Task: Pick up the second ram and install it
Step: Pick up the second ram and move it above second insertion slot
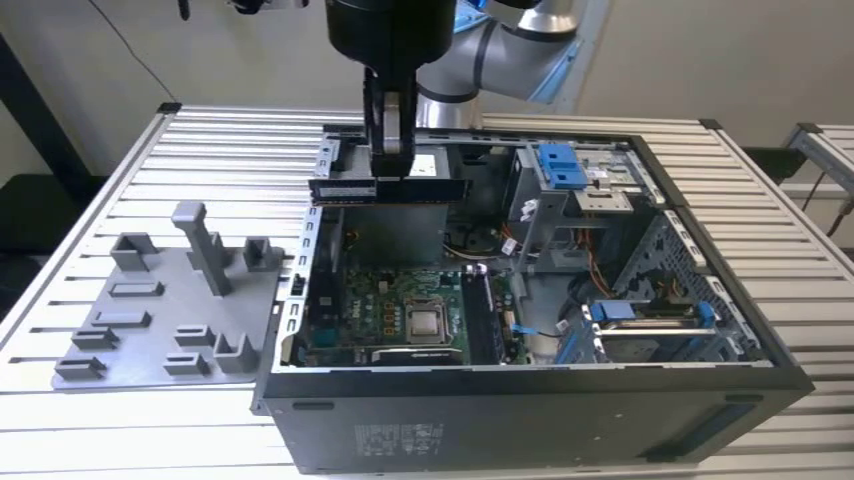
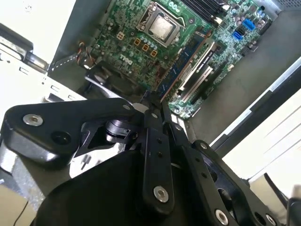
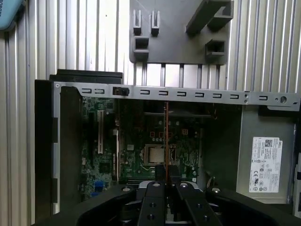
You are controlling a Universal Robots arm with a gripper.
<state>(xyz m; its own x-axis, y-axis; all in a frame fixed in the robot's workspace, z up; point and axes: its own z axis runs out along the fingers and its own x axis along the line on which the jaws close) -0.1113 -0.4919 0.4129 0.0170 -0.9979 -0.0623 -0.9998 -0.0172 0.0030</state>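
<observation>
Hanging over the open computer case [image 1: 534,425], the gripper [image 1: 390,172] has its fingers pinched shut on the second ram [image 1: 344,189], held level. Inside the case lie a green motherboard [image 1: 380,300] and its processor socket [image 1: 427,322]. A grey tray [image 1: 147,335] sits beside the case on the exterior view's left.

We find the open computer case [image 1: 534,420] on the slatted table [image 1: 120,190], with the tray [image 1: 147,320] just beside it on the exterior view's left. The gripper [image 1: 390,172] holds the second ram [image 1: 340,188] above the motherboard [image 1: 380,290] in the case.
</observation>
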